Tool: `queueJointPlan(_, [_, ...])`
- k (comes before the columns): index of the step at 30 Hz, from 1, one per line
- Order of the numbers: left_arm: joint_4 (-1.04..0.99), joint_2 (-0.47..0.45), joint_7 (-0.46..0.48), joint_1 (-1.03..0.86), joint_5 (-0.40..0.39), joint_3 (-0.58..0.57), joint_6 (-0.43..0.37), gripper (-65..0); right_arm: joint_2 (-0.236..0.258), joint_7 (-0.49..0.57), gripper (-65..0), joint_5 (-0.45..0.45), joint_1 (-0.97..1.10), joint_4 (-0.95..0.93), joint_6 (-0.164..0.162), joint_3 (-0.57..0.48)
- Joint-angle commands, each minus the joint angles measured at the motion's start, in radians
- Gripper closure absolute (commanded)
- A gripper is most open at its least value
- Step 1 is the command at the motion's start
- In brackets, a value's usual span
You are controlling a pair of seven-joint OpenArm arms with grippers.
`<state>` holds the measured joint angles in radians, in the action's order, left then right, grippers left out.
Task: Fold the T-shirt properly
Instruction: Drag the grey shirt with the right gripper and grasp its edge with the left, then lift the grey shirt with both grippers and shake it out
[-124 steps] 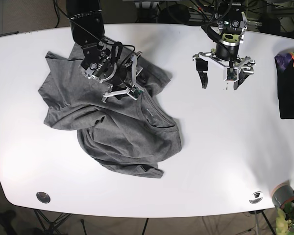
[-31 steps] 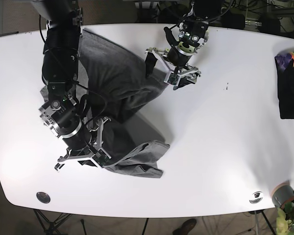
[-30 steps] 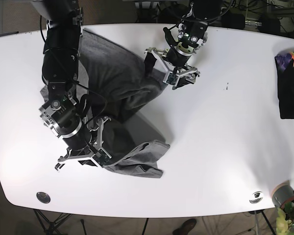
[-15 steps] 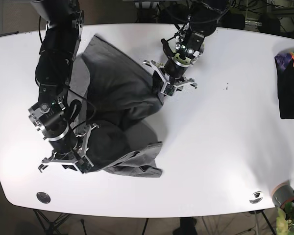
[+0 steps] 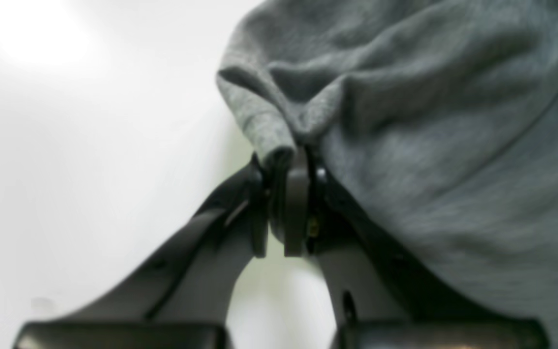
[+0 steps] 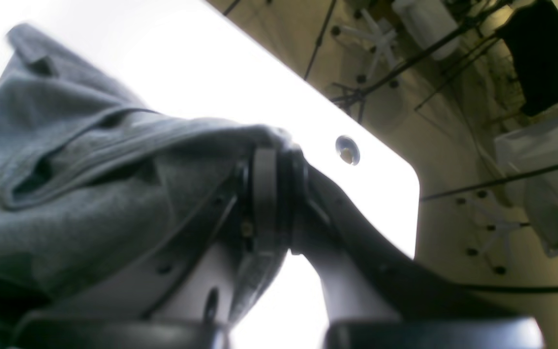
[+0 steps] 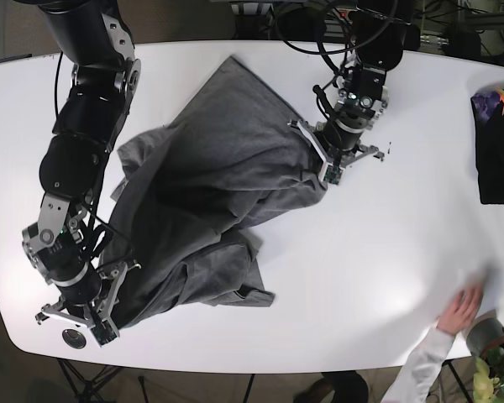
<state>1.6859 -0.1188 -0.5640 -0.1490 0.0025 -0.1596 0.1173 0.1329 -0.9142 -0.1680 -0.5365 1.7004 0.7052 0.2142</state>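
Observation:
The grey T-shirt (image 7: 218, 168) hangs stretched between my two grippers above the white table (image 7: 386, 252). My left gripper (image 7: 330, 165) is shut on a bunched fold of its right edge; the left wrist view shows the gripper (image 5: 288, 160) pinching the grey cloth (image 5: 405, 97). My right gripper (image 7: 107, 317) is near the front left corner, shut on the shirt's lower left edge; the right wrist view shows the gripper (image 6: 270, 155) clamped on a hemmed fold (image 6: 90, 160). A loose flap (image 7: 235, 285) of the shirt lies on the table.
A dark garment (image 7: 496, 159) with a colourful patch lies at the right edge. A person's hand (image 7: 458, 309) reaches in at the bottom right, beside a grey pot (image 7: 485, 334). Round metal inserts (image 7: 74, 338) (image 7: 439, 337) sit near the front edge.
My left gripper has pulled its shirt edge to the right. My right gripper has moved up and left towards the front corner, spreading the shirt. A hand has appeared at the bottom right.

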Motion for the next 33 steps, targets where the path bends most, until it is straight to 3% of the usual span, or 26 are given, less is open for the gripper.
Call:
queueJointPlan(1, [0.095, 0.006, -0.003, 0.070, -0.005, 0.055, 0.049, 0.0, 0.034, 0.030, -1.9, 0.009, -0.078, -0.024, -0.007, 0.004])
queueJointPlan(4, [0.162, 0.008, -0.097, 0.128, -0.005, 0.150, 0.137, 0.0, 0.052, 0.030, -1.9, 0.009, -0.135, -0.064, -0.007, 0.006])
queueJointPlan(15, [0.217, -0.031, -0.379, 0.484, 0.003, 0.389, 0.335, 0.0, 0.123, 0.030, -1.9, 0.009, -0.385, -0.234, -0.007, 0.001])
queueJointPlan(25, [0.211, -0.155, -0.477, 0.780, -0.002, 0.403, 0.345, 0.0, 0.193, 0.030, -1.9, 0.011, -0.581, -0.345, -0.007, 0.006])
queueJointPlan(33, [0.133, -0.190, -0.474, 0.806, -0.005, 0.429, 0.347, 0.0, 0.222, 0.020, -1.9, 0.017, -0.531, -0.337, -0.007, 0.011])
